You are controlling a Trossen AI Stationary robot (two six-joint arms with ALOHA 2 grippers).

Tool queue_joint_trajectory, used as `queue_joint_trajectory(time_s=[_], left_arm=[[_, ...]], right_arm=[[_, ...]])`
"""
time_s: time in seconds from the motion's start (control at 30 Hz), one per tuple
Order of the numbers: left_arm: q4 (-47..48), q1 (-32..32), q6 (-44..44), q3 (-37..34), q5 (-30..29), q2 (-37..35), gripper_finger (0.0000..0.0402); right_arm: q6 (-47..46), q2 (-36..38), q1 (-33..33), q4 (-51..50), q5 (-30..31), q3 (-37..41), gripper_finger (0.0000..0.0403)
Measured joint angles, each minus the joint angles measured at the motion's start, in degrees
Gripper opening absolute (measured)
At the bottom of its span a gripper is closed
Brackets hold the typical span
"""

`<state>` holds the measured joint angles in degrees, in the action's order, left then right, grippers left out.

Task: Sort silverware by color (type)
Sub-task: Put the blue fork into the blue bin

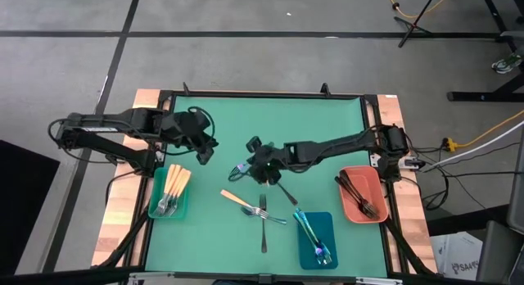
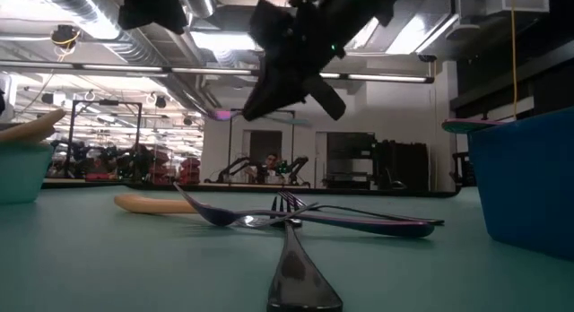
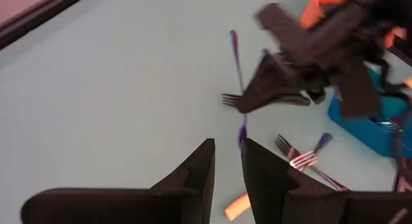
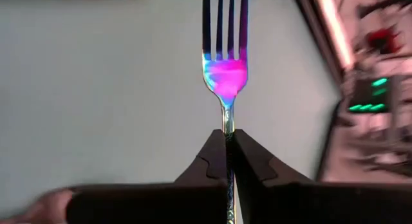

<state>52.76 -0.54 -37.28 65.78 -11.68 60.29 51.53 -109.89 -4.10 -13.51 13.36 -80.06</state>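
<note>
Green table mat (image 1: 246,121) fills the lower middle of the overhead view, with two dark arms reaching in from either side. Three small trays sit on the mat: a teal tray (image 1: 154,210) on the left holding tan-handled pieces, a blue tray (image 1: 326,228) near the middle holding iridescent pieces, and a salmon tray (image 1: 350,208) on the right holding black pieces. The right gripper (image 1: 248,167) hangs above the middle of the mat, its fingers pressed together on the thin handle of an iridescent fork (image 4: 224,63), which sticks straight out beyond the fingertips, tines away from the wrist, clear of the surface. The left gripper (image 1: 205,151) hovers above the mat just beyond the teal tray, its fingers (image 3: 196,179) a narrow gap apart and holding nothing. Loose silverware lies between the teal and blue trays: a tan-handled piece (image 1: 233,198), a dark fork (image 1: 263,223) crossing it, and a black piece (image 1: 286,193) nearby
</note>
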Motion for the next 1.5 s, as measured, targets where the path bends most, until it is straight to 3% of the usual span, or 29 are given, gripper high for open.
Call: queue_joint_trajectory(time_s=[0.33,0.63,0.97,1.5], left_arm=[[-3.3,0.0,-4.7,0.0,-2.5,2.8,0.0071],[-9.3,0.0,-4.6,-0.1,-1.9,7.4,0.0071],[-18.7,0.0,-2.3,0.0,3.7,12.0,0.0071],[-21.3,-0.1,-2.8,0.0,4.3,14.6,0.0071]], right_arm=[[16.4,0.0,-5.4,1.1,12.2,-1.8,0.0],[25.5,0.1,-8.7,5.4,17.8,-1.8,0.0],[32.9,0.1,-11.0,10.5,19.7,-1.8,0.0],[36.2,0.1,-11.8,13.5,18.6,-1.8,0.0]])
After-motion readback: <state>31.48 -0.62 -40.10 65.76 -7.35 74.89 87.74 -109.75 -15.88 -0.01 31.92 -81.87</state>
